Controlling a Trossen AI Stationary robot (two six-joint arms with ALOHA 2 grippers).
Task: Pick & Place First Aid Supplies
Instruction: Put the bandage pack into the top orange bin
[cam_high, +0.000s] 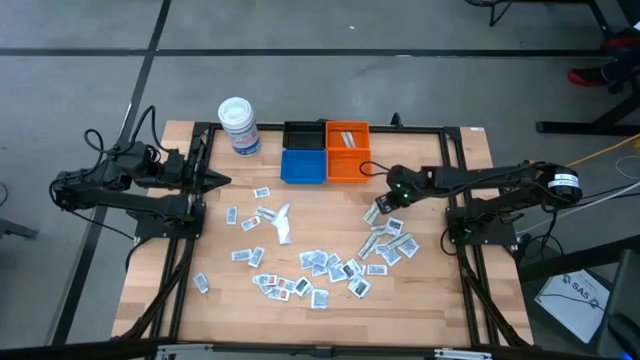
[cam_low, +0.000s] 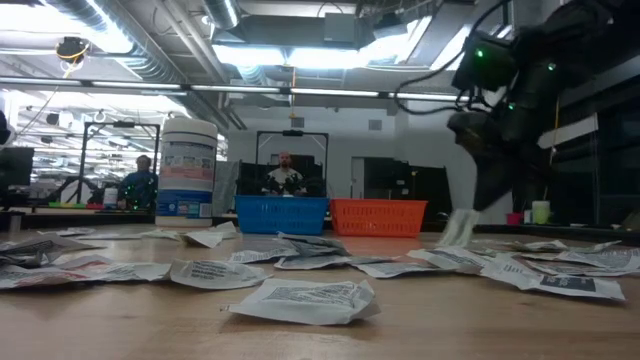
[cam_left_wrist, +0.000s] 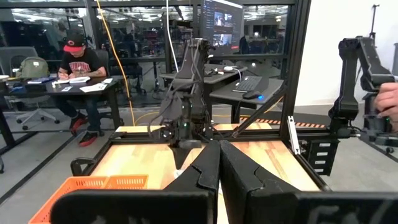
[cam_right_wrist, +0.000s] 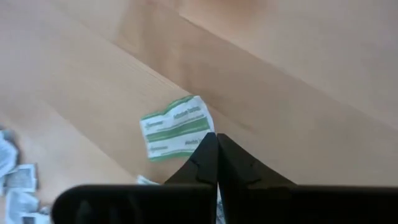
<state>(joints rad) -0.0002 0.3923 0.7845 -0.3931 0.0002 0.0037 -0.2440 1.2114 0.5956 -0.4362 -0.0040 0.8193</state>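
Jaws of the right gripper (cam_high: 381, 209) are closed on a green-striped sachet (cam_right_wrist: 176, 128), lifted over the bench (cam_high: 440, 300) (near the orange bin (cam_high: 347, 151)); left gripper (cam_high: 222, 181) waits closed.

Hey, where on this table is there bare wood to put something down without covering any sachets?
Free: the strip along the table's far right, between the orange bin and the right edge; also the near-left corner, beside the lone sachet. Crowded: the middle and near right, where the sachets lie thick below the right gripper.
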